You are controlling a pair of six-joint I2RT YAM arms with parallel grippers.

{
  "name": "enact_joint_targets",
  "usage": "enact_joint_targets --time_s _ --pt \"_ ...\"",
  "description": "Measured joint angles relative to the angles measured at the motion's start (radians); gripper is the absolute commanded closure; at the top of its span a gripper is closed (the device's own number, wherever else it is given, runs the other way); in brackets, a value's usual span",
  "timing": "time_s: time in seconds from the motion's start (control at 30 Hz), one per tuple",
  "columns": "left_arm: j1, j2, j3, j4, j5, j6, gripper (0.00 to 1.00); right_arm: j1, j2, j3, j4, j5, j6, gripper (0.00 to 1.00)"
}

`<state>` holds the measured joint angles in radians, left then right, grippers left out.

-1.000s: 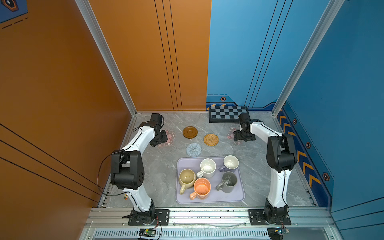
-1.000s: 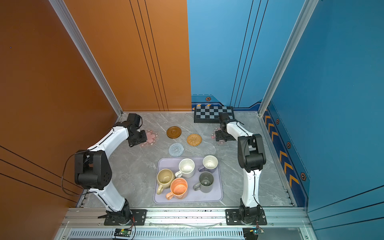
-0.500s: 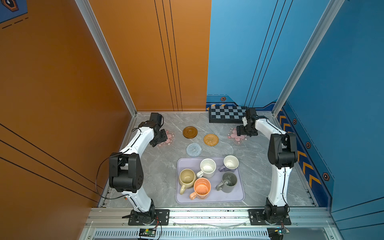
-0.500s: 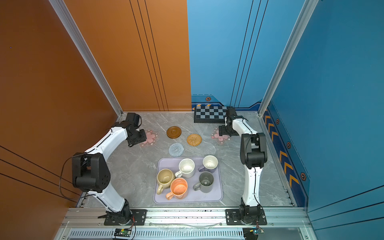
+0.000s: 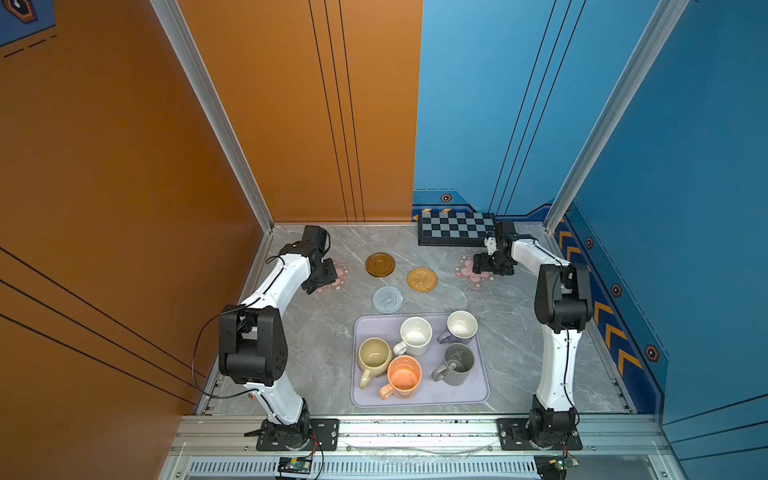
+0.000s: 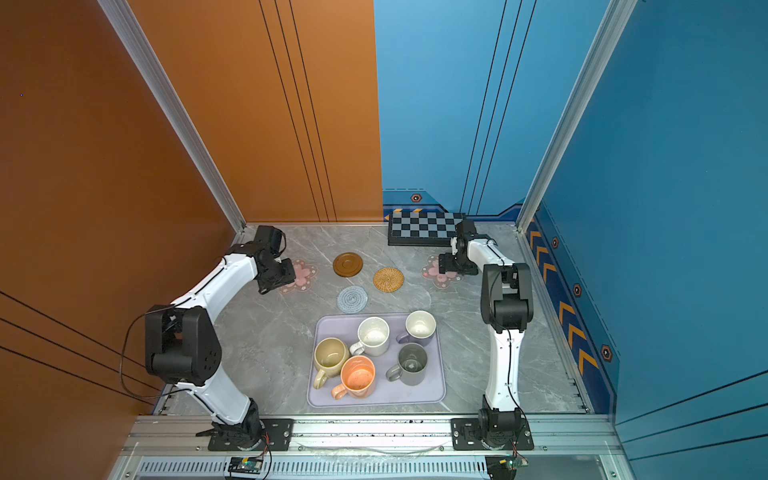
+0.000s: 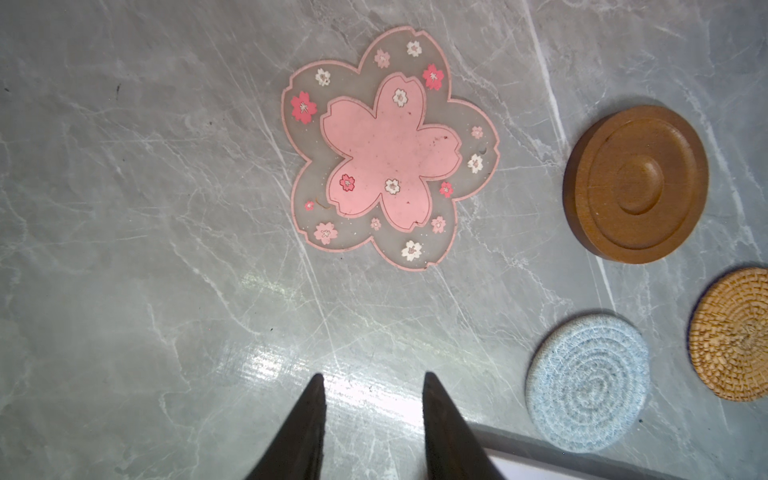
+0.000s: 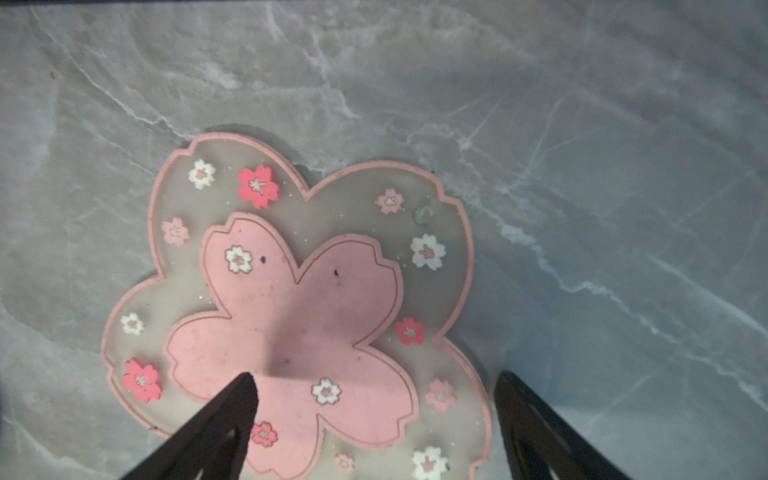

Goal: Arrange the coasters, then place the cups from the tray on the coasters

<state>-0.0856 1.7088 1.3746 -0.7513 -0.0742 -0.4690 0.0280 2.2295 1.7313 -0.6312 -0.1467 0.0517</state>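
The right hand (image 8: 377,375), wide open and empty, is held over a pink flower coaster (image 8: 291,299) toward the far right corner of the tabletop (image 5: 316,340), the left hand (image 7: 372,375) part-open and empty; this thin coaster could be pushed rather than gripped.

In both top views the left arm (image 5: 274,286) rises from its base, folds at a black elbow and stretches its white forearm toward 1 o'clock. Its wrist bends over, so the left tool (image 7: 371,376) points downward, fingers (image 7: 307,424) a narrow gap apart, gripping nothing. The right arm (image 5: 557,374) stands upright, its forearm running toward 11 o'clock and the wrist folding back toward 8 o'clock. The right tool (image 8: 376,374) faces down, jaws spread wide, empty.
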Motion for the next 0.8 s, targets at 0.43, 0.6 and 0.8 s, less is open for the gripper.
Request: enact_joint_targets --time_s 0.43,0.6,0.8 --pt "-0.001 0.0 0.0 0.0 0.0 0.0 0.6 0.026 -0.054 -0.103 0.067 0.01 0.001 0.09" --pt "-0.001 -0.008 0.0 0.0 0.0 0.0 0.6 0.051 -0.105 -0.181 0.077 0.024 0.008 0.1" --pt "-0.001 -0.035 -0.001 0.0 0.0 0.001 0.6 0.058 -0.157 -0.256 0.079 0.055 0.016 0.1"
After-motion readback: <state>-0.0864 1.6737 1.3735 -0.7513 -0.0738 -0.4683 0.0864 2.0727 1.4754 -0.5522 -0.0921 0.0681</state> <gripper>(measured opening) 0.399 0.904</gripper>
